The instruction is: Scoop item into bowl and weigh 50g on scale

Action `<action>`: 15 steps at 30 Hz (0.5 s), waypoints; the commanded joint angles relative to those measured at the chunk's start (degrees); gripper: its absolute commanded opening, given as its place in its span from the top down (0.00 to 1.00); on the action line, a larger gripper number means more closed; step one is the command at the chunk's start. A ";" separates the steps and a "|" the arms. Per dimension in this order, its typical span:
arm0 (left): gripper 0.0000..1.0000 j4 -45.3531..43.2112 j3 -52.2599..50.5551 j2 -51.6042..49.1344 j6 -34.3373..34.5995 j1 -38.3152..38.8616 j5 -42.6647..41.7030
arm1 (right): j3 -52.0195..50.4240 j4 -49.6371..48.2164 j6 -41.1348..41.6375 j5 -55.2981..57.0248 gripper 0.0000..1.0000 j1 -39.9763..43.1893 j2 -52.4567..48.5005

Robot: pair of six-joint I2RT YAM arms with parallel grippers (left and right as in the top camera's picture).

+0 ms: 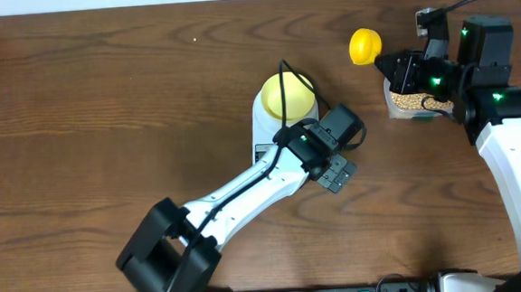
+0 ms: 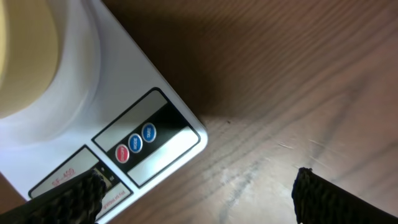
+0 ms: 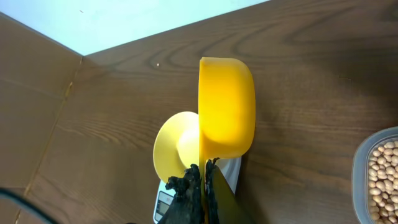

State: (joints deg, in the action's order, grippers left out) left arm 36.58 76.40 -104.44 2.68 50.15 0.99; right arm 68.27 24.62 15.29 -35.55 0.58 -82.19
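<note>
1. Overhead view: the brown wooden table (image 1: 105,128) carries the whole set-up.
2. The left gripper (image 1: 334,170) lies just beside the button edge of the scale. Its jaws stand wide apart and hold nothing. Whether a finger touches the scale cannot be told.
3. The right gripper (image 1: 390,66) is closed tight on the handle of the scoop, above the tub.
4. The scale (image 1: 262,139) sits mid-table, and its display is not legible.
5. The tub (image 1: 403,106), clear plastic, is well to the right of the scale.
6. The bowl (image 1: 286,96), pale yellow, sits on the scale's platform. No contents are visible in it.
7. The scoop (image 1: 365,46), bright yellow, is held in the air just beyond the tub. In the right wrist view it is seen edge-on, and no load shows.
8. The beans (image 3: 380,167) all lie in the tub.
9. Judgement: the step in hand is loading the scoop, and no beans have reached the bowl yet. The next move calls for dipping the scoop into the tub, carrying it level to the bowl, and tipping gently. The left gripper should stay off the platform so the reading stays true.
</note>
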 commanded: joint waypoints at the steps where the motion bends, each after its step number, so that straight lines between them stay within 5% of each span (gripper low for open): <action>1: 0.02 -0.70 -0.24 -3.32 -1.62 0.02 2.34 | 1.22 0.04 -1.25 -0.37 0.99 0.31 0.55; 15: 0.02 -2.82 -0.59 -6.80 0.42 0.02 5.77 | 1.20 0.20 -2.16 -0.39 0.99 0.31 0.55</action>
State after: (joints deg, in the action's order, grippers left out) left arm 33.89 76.40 -110.54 1.69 50.15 4.12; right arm 68.27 24.69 14.37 -35.57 0.58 -82.19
